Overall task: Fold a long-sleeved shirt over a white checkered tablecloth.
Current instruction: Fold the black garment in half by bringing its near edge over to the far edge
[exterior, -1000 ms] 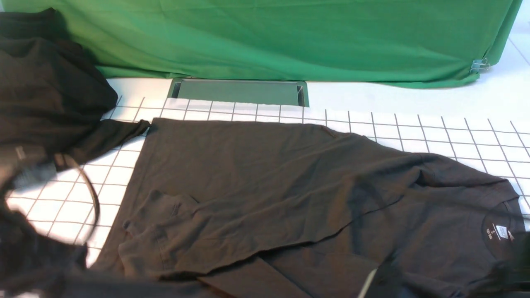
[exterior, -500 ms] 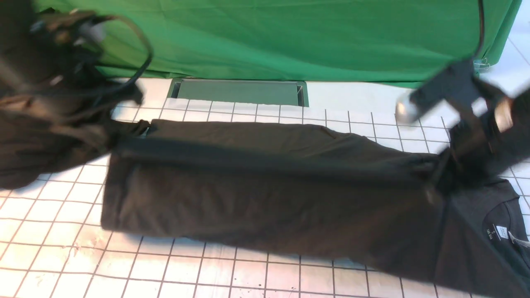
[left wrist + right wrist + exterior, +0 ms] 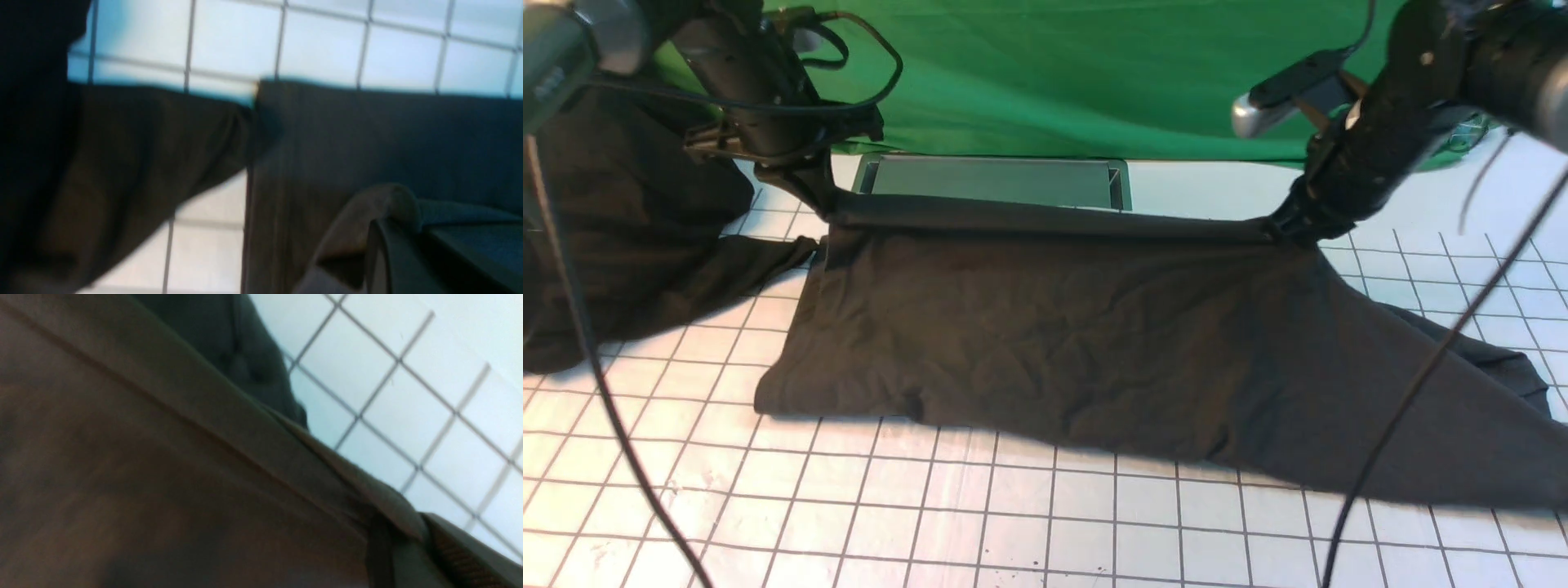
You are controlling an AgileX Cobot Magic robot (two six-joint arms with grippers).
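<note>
Front view: the left gripper [image 3: 818, 202] and the right gripper [image 3: 1286, 229] are each pressed together on the long-sleeved shirt [image 3: 1094, 335]. Each pinches one end of a rolled edge that runs taut and nearly level straight from one to the other. The wrist views agree: a bunched fold of dark jersey sits at each set of fingers, with no gap showing.

From that held edge the cloth falls away below and toward the robot's side of both hands, then drapes onto the tablecloth [image 3: 1013, 506], where its lower margin rests. The shirt's long axis therefore lies along the line between the two grippers, crosswise to the robot, and neither arm is nearer — each owns its own end.

Outward of the left gripper, a sleeve [image 3: 768, 255] trails along the grid toward a dark heap [image 3: 621, 245]. Whether that heap is part of the same garment I cannot tell. Outward of the right gripper, the cloth spreads into a wide skirt that reaches the grid well to that side.

Beyond both hands lie a recessed slot [image 3: 992, 181] in the table and the green drape [image 3: 1054, 73].

My judgement: the fold is mid-carry. The next move likely depends on lowering both ends together, level, so the edge lands square — pulling unevenly would skew the crease.
</note>
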